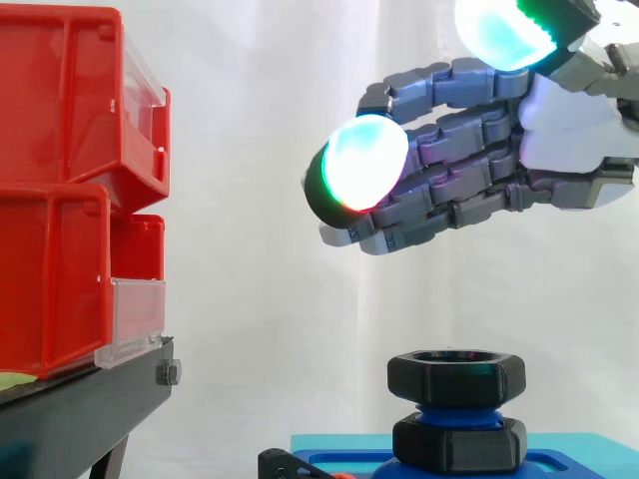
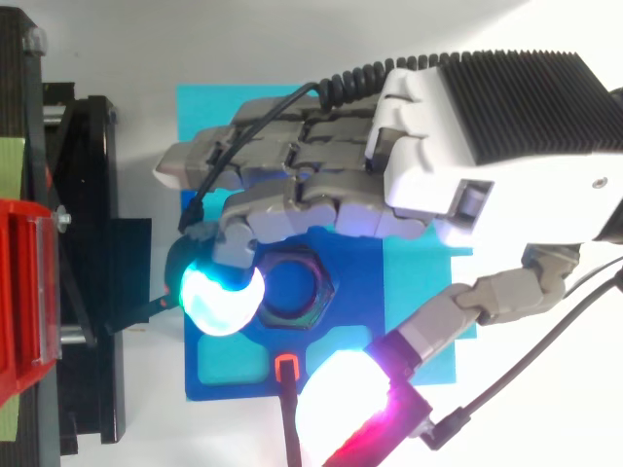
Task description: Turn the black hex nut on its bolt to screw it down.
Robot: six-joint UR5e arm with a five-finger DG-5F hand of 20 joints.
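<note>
Black hex nut (image 1: 456, 377) seated flat at the top of its upright blue bolt (image 1: 454, 410), bore and bolt axis vertical, above a second black nut (image 1: 459, 444) on the blue base (image 2: 224, 362); the hand (image 1: 564, 140) hovers over it, fingers nearly straight, thumb spread wide, holding nothing.

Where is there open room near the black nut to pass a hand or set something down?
Free: the air between the hand and the black hex nut below it, and the gap between the red bins and the nut. Crowded: the blue base around the nut, under the hand.
</note>
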